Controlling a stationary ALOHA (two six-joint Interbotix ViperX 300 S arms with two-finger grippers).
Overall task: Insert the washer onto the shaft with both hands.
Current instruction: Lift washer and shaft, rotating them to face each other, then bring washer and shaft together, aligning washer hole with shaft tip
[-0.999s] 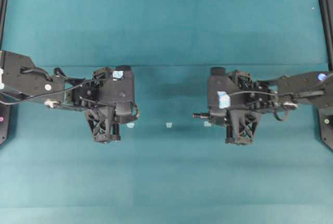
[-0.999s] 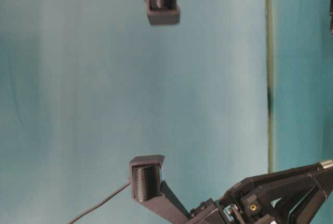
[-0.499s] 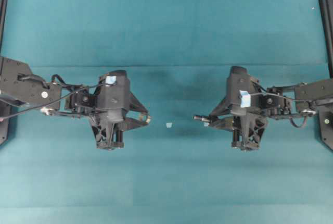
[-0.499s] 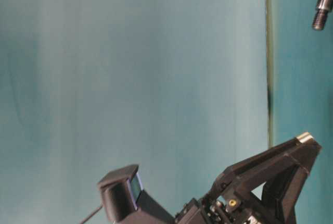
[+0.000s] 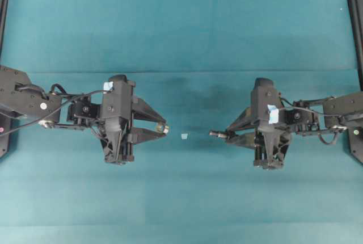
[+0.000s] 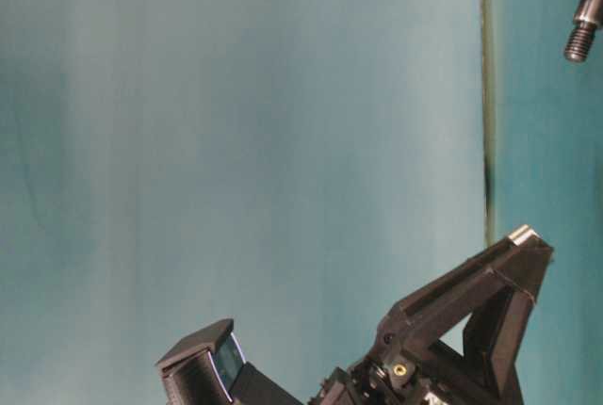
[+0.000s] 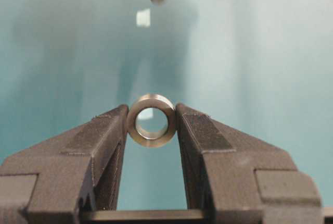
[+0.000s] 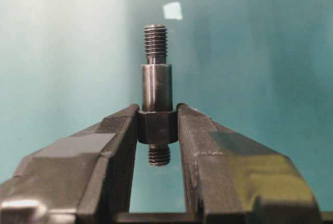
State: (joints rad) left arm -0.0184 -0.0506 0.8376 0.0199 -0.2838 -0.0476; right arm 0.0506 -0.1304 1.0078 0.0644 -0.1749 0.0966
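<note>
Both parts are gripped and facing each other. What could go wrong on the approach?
The washer is pinched only at its rim by the left gripper, so an off-centre push from the shaft could pop it out. The right gripper grips just the shaft's collar, so the shaft might tilt.

Robotics lab bench: teal cloth-covered table (image 5: pixel 181 22), black frame rails (image 5: pixel 355 17), scrap of tape (image 5: pixel 184 136).

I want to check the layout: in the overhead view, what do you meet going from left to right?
Left gripper holding the washer → scrap of pale tape on the table → shaft tip → right gripper.
</note>
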